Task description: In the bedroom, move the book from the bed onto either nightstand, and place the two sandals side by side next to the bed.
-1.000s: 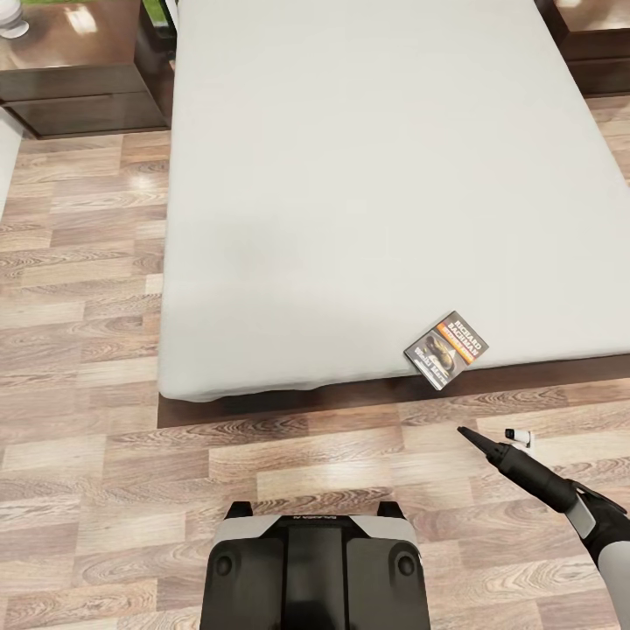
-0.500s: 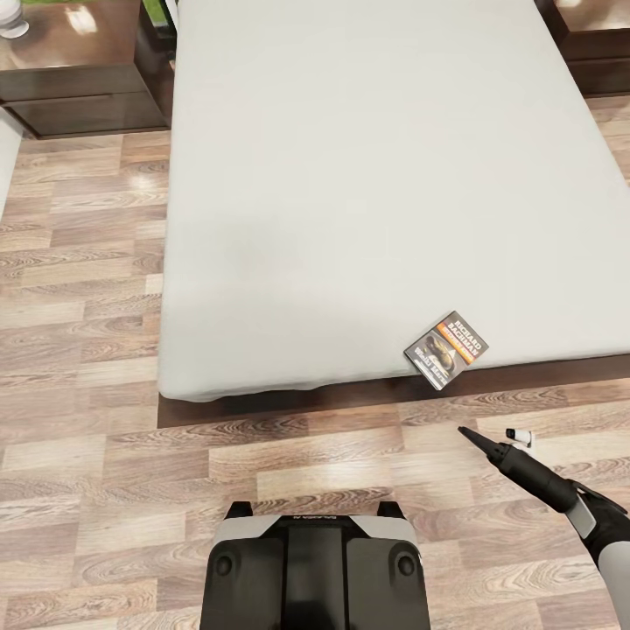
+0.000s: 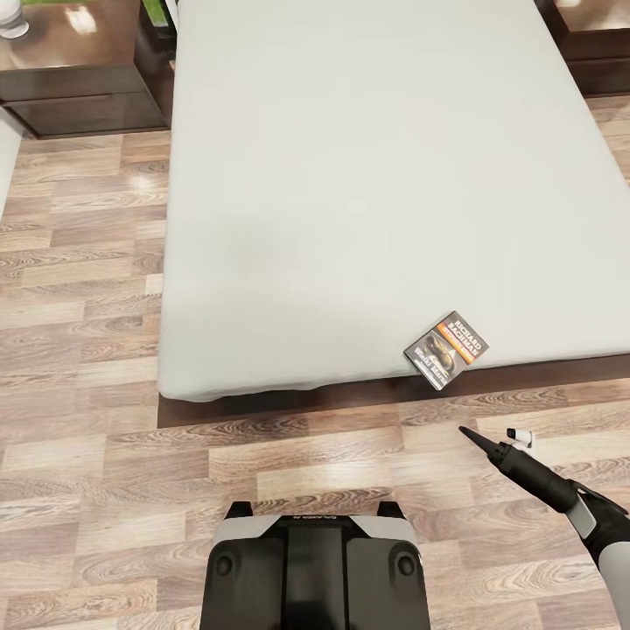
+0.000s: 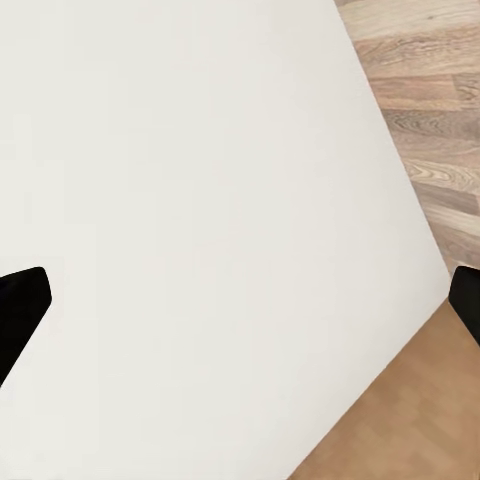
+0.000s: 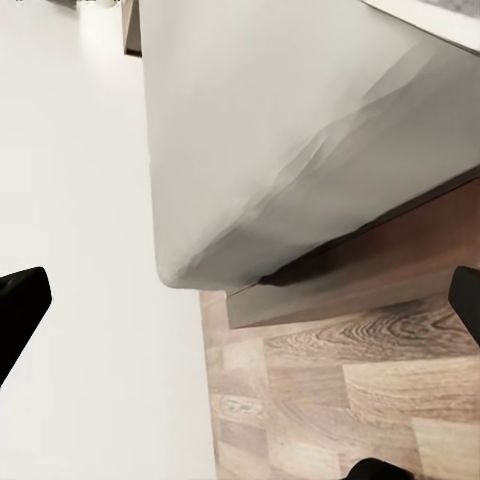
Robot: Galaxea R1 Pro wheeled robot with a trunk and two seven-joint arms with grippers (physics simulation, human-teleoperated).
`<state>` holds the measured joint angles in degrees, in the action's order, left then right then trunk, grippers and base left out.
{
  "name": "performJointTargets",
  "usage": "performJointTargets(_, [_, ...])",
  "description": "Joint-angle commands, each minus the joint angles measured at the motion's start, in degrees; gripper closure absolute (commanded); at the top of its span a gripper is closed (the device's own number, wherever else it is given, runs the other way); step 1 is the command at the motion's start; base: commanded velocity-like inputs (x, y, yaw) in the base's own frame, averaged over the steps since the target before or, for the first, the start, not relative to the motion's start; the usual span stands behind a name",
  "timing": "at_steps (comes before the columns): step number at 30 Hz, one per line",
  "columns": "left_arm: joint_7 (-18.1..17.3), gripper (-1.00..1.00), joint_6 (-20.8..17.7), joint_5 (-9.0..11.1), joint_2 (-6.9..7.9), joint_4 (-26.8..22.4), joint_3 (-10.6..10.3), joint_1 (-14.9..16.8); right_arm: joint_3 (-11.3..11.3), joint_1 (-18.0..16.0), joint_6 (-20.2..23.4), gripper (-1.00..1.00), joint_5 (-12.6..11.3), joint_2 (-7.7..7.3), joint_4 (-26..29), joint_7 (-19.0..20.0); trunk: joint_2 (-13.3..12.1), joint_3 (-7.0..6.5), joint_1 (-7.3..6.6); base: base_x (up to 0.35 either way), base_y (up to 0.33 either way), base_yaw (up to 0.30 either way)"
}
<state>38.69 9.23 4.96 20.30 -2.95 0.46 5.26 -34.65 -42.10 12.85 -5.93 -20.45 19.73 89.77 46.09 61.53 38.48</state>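
Standing at the foot of the bed (image 3: 350,175), the robot is after the book (image 3: 445,349) first. Its right hand (image 3: 486,442), fingers spread wide apart, must reach up to the book near the bed's edge.

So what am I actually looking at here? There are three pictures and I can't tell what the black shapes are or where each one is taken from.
This is a simulated wheeled robot with two arms. The big picture comes from a camera on its head, looking down: the dark block at the bottom is the robot's base, and the black arm at lower right ends in the right gripper, hanging over the wood floor. Ahead lies the bed, with a small book at its foot edge and a nightstand beside it. Nothing is held. The other two pictures come from cameras on the wrists. The black shapes at their edges are fingertips, set wide apart, so the left gripper is open over a plain white surface. The other wrist view shows the bed's corner, fingers apart too.
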Motion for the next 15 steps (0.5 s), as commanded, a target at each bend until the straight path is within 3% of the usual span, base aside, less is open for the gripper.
performJointTargets(1, [-0.04, -1.00, 0.52, 0.52, 0.00, 0.03, 0.00, 0.01, -0.18, -0.04, 0.59, -1.00, 0.05, 0.00, -0.01, 0.23, 0.04, 0.02, 0.01, 0.000, 0.000, 0.000])
performJointTargets(15, [-0.02, -1.00, 0.49, 0.50, 0.00, 0.05, -0.01, 0.01, -0.27, -0.01, 0.24, -1.00, 0.05, -0.04, 0.01, 0.23, 0.04, 0.02, 0.01, 0.000, 0.000, 0.000])
